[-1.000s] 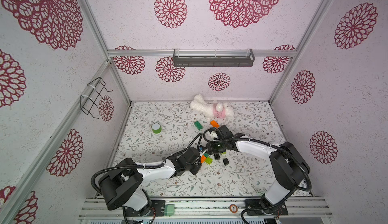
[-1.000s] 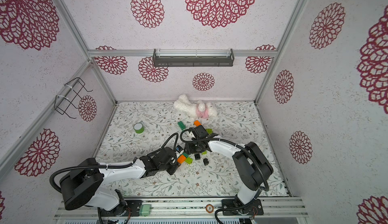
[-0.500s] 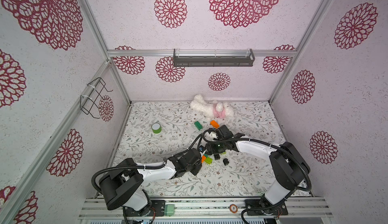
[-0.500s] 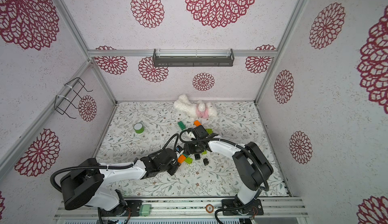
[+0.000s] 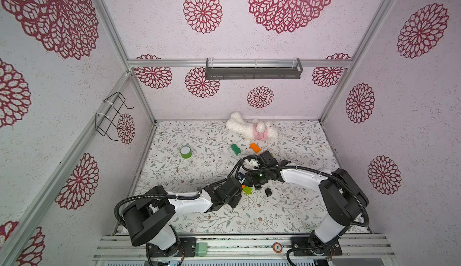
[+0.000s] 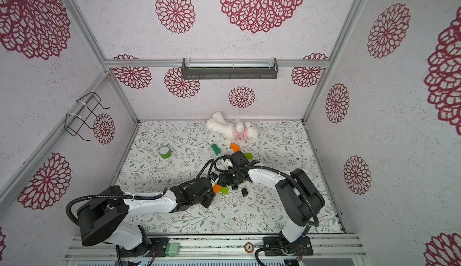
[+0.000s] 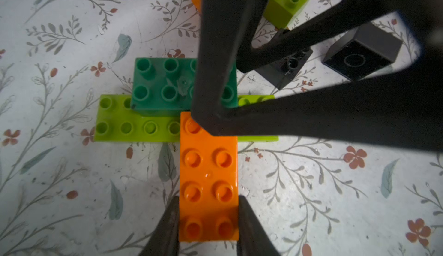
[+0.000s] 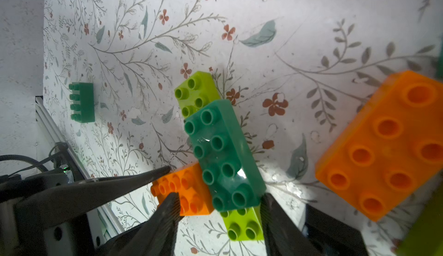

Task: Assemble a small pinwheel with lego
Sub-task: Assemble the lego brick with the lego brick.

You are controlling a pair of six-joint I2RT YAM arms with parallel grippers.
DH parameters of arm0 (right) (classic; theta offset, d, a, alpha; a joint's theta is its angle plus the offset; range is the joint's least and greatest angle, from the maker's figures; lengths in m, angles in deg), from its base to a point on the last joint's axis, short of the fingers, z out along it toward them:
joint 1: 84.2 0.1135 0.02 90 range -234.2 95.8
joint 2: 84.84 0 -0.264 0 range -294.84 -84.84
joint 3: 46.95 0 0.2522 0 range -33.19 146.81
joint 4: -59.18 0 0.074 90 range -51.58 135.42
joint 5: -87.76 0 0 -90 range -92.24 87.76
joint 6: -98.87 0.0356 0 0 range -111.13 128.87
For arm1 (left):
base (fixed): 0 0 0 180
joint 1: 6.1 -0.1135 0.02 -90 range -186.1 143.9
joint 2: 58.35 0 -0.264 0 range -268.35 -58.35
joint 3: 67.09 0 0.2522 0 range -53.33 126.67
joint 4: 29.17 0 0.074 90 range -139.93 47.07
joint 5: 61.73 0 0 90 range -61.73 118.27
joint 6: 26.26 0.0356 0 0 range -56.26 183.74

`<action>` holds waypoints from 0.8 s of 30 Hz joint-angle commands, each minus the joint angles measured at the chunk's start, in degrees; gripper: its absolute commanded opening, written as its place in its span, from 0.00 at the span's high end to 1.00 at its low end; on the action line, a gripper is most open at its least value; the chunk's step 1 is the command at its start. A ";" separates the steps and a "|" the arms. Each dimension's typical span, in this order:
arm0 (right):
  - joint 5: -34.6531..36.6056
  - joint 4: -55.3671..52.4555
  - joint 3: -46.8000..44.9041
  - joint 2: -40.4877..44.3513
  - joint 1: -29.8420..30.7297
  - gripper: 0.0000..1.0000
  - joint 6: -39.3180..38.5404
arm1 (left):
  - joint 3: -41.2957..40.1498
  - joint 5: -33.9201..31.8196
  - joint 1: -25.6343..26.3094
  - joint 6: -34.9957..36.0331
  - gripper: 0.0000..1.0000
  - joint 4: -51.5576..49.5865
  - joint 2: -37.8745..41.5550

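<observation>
The lego assembly sits mid-table: a dark green brick [image 7: 163,87] and an orange brick [image 7: 208,166] sit on a long lime green brick [image 7: 134,127]. My left gripper [image 7: 208,198] is shut on the orange brick's near end. My right gripper [image 8: 219,194] stands open astride one end of the dark green brick [image 8: 223,151]. One finger touches that brick and the other hangs over the orange brick [image 8: 189,190]. In both top views the two grippers meet over the assembly [image 5: 245,189] [image 6: 220,189].
Two black bricks [image 7: 362,51] [image 7: 285,70] and a small lime brick [image 7: 287,0] lie just beyond the assembly. Loose dark green [image 5: 235,149] and orange [image 5: 255,147] bricks lie farther back, near a white plush toy [image 5: 252,130]. A green tape roll [image 5: 185,151] stands at the left.
The right gripper's jaws have spread a little around the dark green brick. Both arms otherwise stay over the assembly.
</observation>
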 commanded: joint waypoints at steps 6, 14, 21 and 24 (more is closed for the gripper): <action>2.43 -2.35 0.72 1.13 1.40 0.44 -1.34 | 1.40 -1.01 0.63 -0.92 0.79 -0.68 -1.54; 7.00 -4.75 1.08 0.79 2.21 0.44 -2.32 | 1.68 -0.15 0.72 -0.64 0.79 -0.53 -1.36; 11.84 -6.58 1.86 -0.34 2.97 0.44 -1.81 | 1.68 0.17 0.78 -0.66 0.78 -0.10 -1.10; 13.24 -7.14 1.90 -0.59 3.33 0.44 -1.60 | 1.81 0.34 0.82 -0.62 0.78 0.20 -1.02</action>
